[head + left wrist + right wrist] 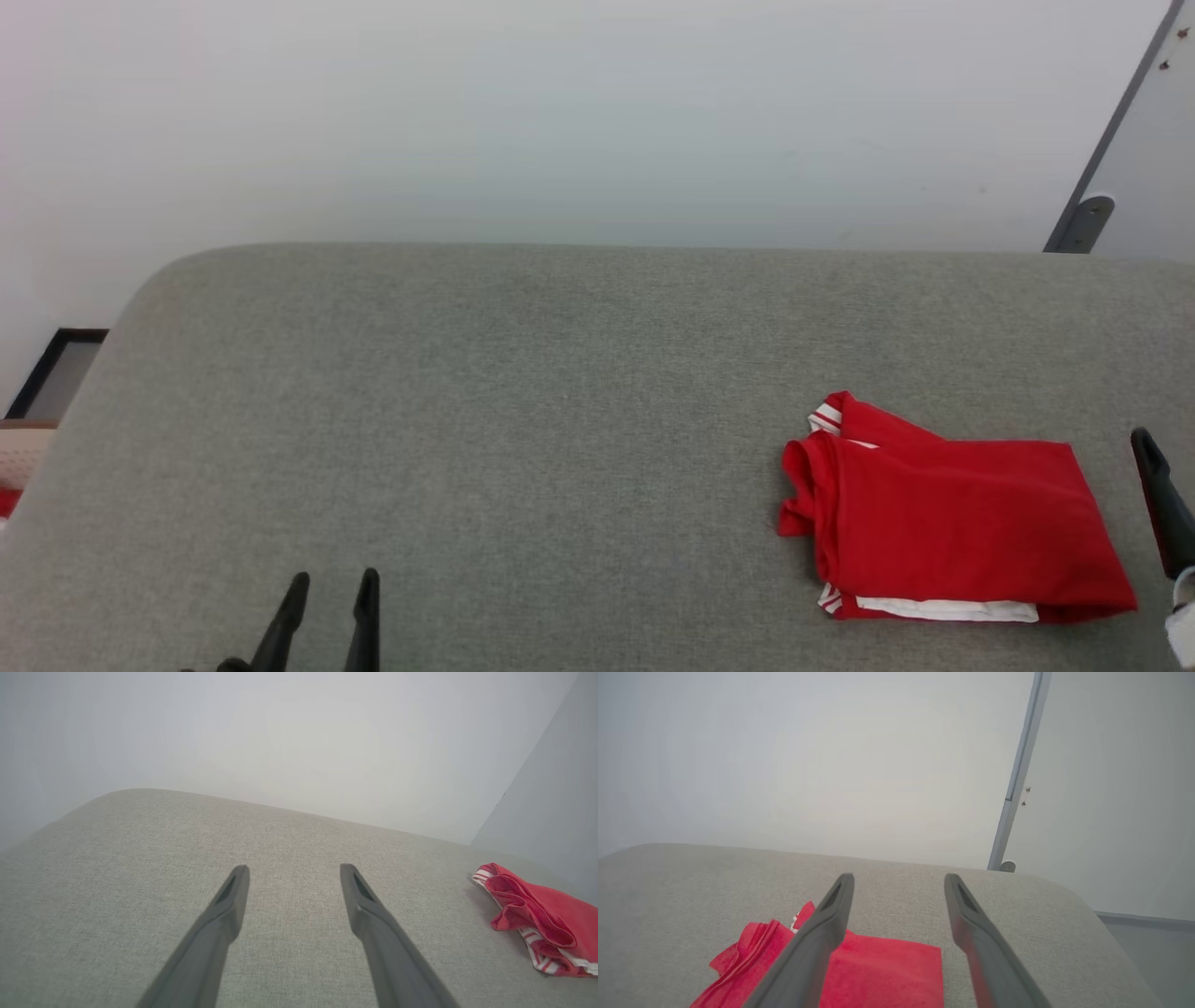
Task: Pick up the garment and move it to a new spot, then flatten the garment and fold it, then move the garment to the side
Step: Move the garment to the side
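The biggest thing in front of me is a plain white wall (560, 121). Under it is a big grey table (523, 392) with a soft, woven top and round corners. The garment (952, 523) lies on the right part of this table, on my right side. It is bright red and folded into a neat block, flat on the grey cloth. A white strip peeks out along its near edge, and small bands of red and white stripes show at its left corners. The left end is a bit bunched up. My right gripper (899, 879) is at the garment's right edge, with its two long dark fingers spread wide apart and nothing between them. In my right wrist view the red cloth shows under my left finger, but I am not touching it. My left gripper (334, 579) is well apart from the garment, over the bare grey table on the left. Its fingers are spread wide too, and it holds nothing. A thin grey strip (1111, 131) runs up the wall at the far right, with a small round knob (1007, 866) at its foot.
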{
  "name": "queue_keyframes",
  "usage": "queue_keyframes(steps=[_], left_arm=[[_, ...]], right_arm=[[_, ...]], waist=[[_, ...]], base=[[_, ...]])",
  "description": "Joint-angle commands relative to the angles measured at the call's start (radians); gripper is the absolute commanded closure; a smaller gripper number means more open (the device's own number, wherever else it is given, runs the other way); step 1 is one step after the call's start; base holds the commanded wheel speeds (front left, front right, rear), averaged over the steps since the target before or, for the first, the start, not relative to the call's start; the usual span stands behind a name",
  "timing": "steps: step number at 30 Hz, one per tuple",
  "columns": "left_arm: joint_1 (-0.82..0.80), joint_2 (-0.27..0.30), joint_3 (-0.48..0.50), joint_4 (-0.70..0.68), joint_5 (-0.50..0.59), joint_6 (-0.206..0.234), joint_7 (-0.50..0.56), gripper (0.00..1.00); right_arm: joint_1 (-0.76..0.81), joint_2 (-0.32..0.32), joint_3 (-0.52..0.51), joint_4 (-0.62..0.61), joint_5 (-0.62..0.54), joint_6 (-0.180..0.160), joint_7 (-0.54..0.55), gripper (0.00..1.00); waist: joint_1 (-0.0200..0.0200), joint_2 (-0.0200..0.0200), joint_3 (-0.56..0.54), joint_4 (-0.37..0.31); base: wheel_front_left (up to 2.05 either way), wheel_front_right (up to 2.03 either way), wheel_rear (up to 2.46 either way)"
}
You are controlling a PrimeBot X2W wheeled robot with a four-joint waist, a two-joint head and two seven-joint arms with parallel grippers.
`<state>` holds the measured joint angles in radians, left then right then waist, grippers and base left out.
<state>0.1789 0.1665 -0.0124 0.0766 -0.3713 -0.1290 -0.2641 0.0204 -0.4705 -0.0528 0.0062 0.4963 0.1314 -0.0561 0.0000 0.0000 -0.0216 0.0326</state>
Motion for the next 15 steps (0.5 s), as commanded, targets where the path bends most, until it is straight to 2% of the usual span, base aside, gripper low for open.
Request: queue_keyframes(steps=[1,4,5,9,15], left_arm=[[-0.014,-0.004,-0.003,0.002,-0.004,-0.002,0.001,0.00],[-0.013,-0.011,-0.008,0.007,-0.007,-0.002,0.001,0.00],[-0.013,-0.011,-0.008,0.007,-0.007,-0.002,0.001,0.00],[-0.026,-0.010,-0.023,0.015,-0.009,-0.002,0.001,0.00],[-0.065,-0.009,-0.048,0.024,-0.017,-0.002,0.001,0.00]], right_arm=[[-0.033,-0.038,0.028,0.025,0.010,-0.002,0.053,0.00],[-0.084,-0.098,0.097,0.071,0.039,-0.002,0.187,0.00],[-0.084,-0.098,0.097,0.071,0.039,-0.002,0.187,0.00],[-0.155,-0.165,0.172,0.133,0.138,-0.002,0.424,0.00],[-0.248,-0.225,0.180,0.243,0.266,-0.002,0.741,0.00]], waist=[[0.0000,0.0000,0.002,0.006],[0.0000,0.0000,0.010,0.011],[0.0000,0.0000,0.010,0.011],[0.0000,0.0000,0.029,0.021],[0.0000,0.0000,0.088,0.034]], base=[[0.00,0.00,0.00],[0.00,0.00,0.00],[0.00,0.00,0.00],[0.00,0.00,0.00],[0.00,0.00,0.00]])
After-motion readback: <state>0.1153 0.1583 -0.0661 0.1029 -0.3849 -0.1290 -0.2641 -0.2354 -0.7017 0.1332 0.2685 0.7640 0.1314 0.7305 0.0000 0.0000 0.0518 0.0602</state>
